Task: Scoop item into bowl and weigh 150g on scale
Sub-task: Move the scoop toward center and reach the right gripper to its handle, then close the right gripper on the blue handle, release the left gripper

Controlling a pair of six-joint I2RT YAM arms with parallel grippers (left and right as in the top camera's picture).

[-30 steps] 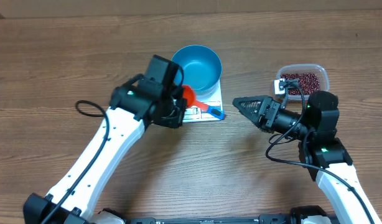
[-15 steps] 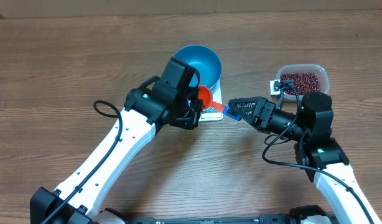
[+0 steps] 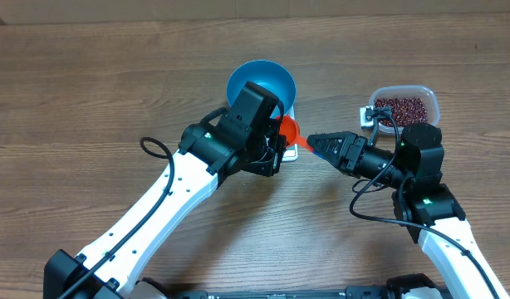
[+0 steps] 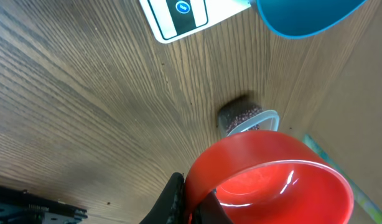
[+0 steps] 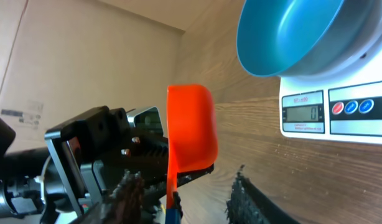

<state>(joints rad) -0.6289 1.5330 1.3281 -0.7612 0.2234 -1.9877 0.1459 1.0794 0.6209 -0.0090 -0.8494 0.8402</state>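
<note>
Nearest, the two white arms reach in over the desk (image 3: pixel 114 75) and meet at an orange scoop (image 3: pixel 287 129). The left hand (image 3: pixel 277 143) is pressed together on the scoop's rim. The right hand (image 3: pixel 317 143) has its fingers spread to either side of the scoop's blue handle (image 5: pixel 173 214), and a gap shows on one side. Just beyond the scoop lies the scale (image 5: pixel 340 112), white and flat, with a grey display beside one red and two blue buttons. The bowl (image 3: pixel 267 76) stands on the scale, round and deep, its inside plain glossy blue. Off to the right, well apart from the bowl, the beans (image 3: pixel 399 106) lie as a loose dark red-brown heap in a clear rounded container (image 3: pixel 429 98). The desk is brown wood with a strong grain running across it. Past its far edge stands a tan cardboard panel (image 5: pixel 85 56).
</note>
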